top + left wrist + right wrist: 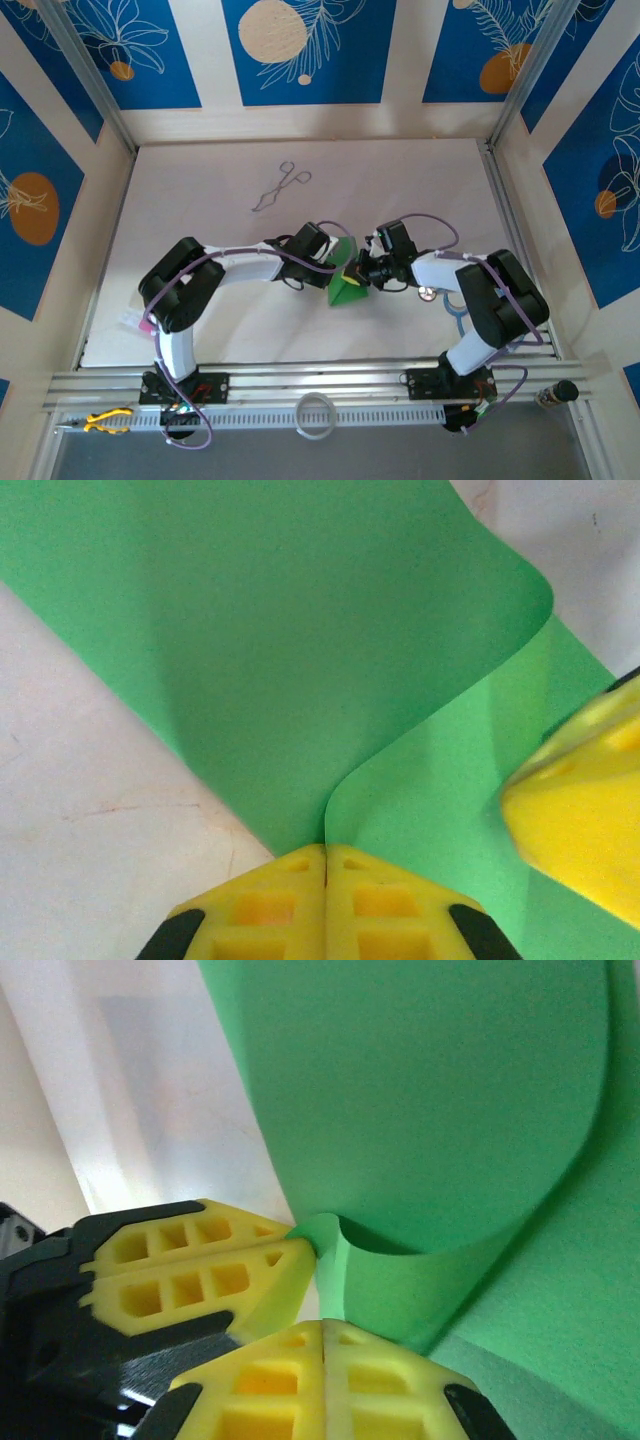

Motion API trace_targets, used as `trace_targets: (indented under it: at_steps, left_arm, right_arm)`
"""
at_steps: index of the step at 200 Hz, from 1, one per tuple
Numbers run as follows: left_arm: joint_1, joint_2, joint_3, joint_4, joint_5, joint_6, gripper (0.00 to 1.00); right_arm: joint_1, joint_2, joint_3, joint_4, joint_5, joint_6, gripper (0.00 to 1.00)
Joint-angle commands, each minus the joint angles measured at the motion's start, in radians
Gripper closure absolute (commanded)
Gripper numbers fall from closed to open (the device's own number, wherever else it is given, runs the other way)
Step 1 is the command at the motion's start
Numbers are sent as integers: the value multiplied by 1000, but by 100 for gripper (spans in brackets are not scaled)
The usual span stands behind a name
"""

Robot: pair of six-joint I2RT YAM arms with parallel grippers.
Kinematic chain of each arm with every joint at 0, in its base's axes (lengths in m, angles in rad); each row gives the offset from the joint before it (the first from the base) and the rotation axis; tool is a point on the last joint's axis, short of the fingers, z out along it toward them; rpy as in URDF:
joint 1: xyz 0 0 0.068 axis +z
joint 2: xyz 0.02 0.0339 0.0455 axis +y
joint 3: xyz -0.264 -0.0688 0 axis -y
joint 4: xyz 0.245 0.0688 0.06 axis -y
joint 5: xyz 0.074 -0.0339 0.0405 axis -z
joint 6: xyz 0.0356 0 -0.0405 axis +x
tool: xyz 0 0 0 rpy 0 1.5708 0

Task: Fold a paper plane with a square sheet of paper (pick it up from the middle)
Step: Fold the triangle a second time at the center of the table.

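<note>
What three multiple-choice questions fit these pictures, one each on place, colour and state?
1. Where are the forceps? A on the table, far half; B on the wall; C on the floor.
2. The square sheet of paper is: A pink; B green; C white.
3. The left gripper is: A wide open; B shut on nothing; C shut on the sheet.
Answers: A, they lie on the white table top; B, bright green in every view; C, its yellow fingers meet with the sheet pinched between.
</note>
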Motion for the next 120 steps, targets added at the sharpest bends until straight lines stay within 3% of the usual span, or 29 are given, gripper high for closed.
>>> trace_targets:
  at_steps: [1,47,120]
  left_arm:
    - [10,-15,-10,-43,-21,-6,100]
    - [11,-15,-7,-39,-11,-6,100]
    - [11,-26,6,-51,-8,-3,100]
  right_arm:
    - [-6,-75,-20,-70,24,-17,100]
    - [-8,-143,-73,-180,98,-30,100]
    - [1,-68,-91,-172,104,-22,100]
